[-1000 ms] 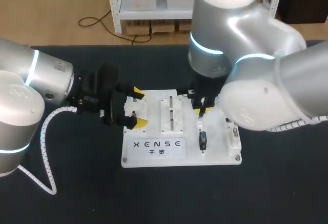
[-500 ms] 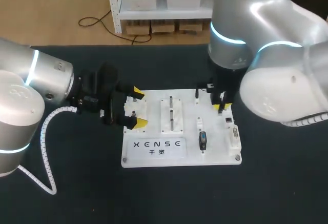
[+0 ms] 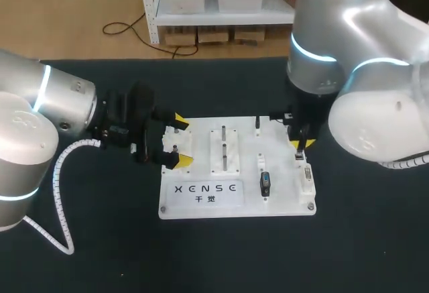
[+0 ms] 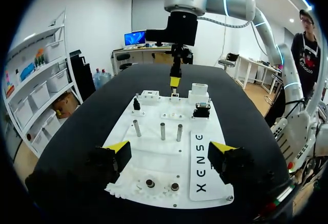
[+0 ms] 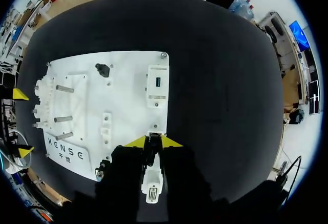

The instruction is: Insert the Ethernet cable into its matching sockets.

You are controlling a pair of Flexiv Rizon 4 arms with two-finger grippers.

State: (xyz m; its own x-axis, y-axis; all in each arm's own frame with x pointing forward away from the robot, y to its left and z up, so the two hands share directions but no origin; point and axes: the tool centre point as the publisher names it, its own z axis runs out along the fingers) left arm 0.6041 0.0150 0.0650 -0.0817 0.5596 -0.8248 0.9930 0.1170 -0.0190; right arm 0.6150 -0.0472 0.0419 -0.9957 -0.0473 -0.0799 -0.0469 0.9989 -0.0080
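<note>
At the left of the head view, the left gripper [image 3: 175,140] slanted downward at the left edge of the white board [image 3: 201,204]. Its yellow-tipped fingers were spread wide, one toward the board's upper corner and one lower down, and they held nothing. In the middle of the board stood a row of metal pegs [image 3: 223,149]. Right of them sat a small white holder [image 3: 263,163], with a black block [image 3: 265,184] just below it in the frame. At the right, the right gripper [image 3: 299,145] pointed straight down over the board's right edge, just above a white connector block [image 3: 306,178]. In the right wrist view its fingers were drawn nearly together on a narrow dark Ethernet plug [image 5: 152,148], held between the tips just over the board's edge.
</note>
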